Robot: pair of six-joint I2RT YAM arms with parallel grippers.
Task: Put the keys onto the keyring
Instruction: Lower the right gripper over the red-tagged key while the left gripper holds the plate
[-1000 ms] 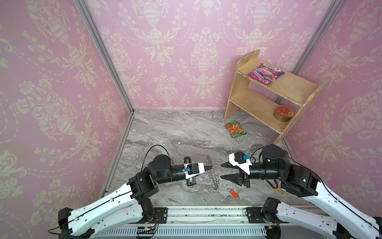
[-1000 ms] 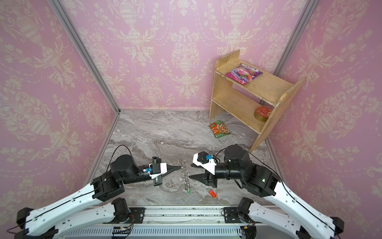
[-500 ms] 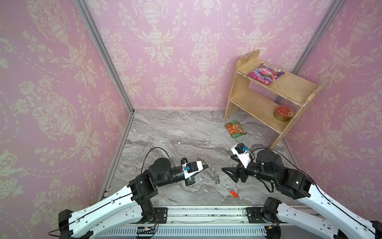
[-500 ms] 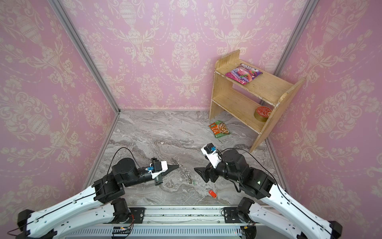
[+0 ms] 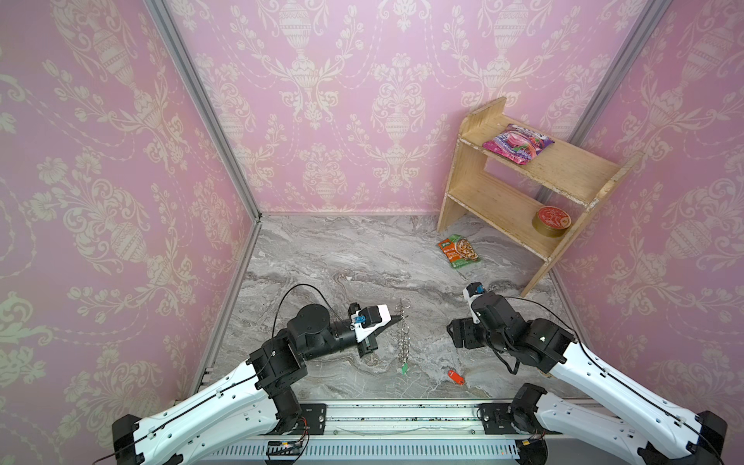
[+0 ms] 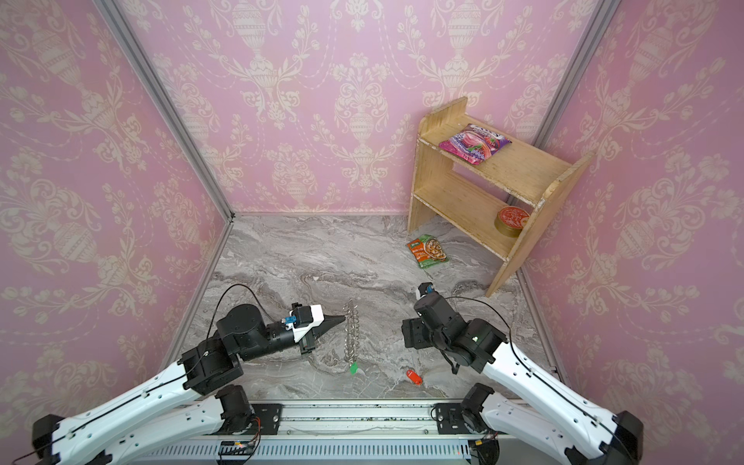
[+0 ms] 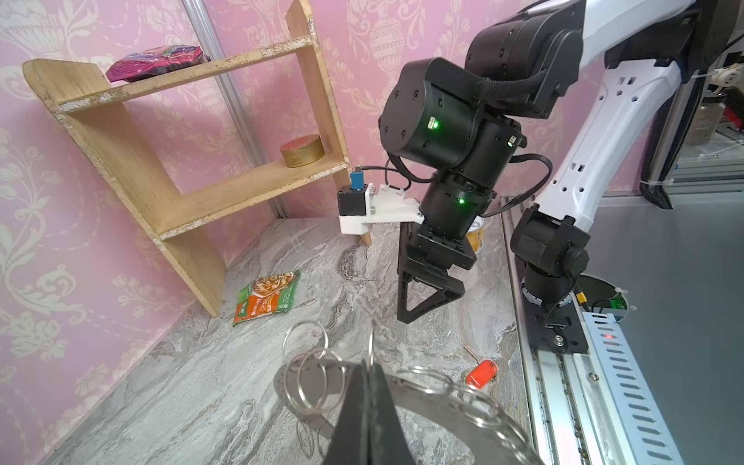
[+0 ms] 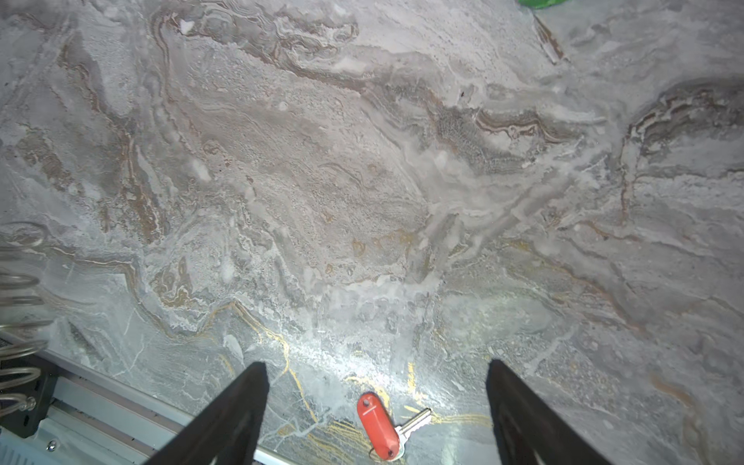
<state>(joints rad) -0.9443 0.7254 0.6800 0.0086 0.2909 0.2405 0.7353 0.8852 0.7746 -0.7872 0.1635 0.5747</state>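
My left gripper (image 5: pixel 398 319) (image 6: pixel 344 318) (image 7: pixel 369 368) is shut on the keyring (image 5: pixel 402 334) (image 6: pixel 350 334) (image 7: pixel 443 402), a grey metal ring with wire loops, and holds it on edge above the marble table. A green tag (image 5: pixel 404 367) (image 6: pixel 354 368) hangs at the ring's near end. A key with a red tag (image 5: pixel 456 376) (image 6: pixel 414 377) (image 7: pixel 481 372) (image 8: pixel 378 426) lies on the table near the front edge. My right gripper (image 5: pixel 459 334) (image 6: pixel 412 332) (image 8: pixel 376 364) points down, open and empty. It hangs right of the ring, and in the right wrist view the red key shows between its fingers on the table below.
A wooden shelf (image 5: pixel 523 193) stands at the back right with a pink packet (image 5: pixel 517 143) and a red tin (image 5: pixel 550 220) on it. An orange-green food packet (image 5: pixel 459 251) lies in front of it. A metal rail (image 5: pixel 402 414) runs along the front edge.
My right gripper has drawn back from the keyring, turned from pointing sideways to pointing down, and opened wider. The left gripper has stayed shut on the ring, which swung a little.
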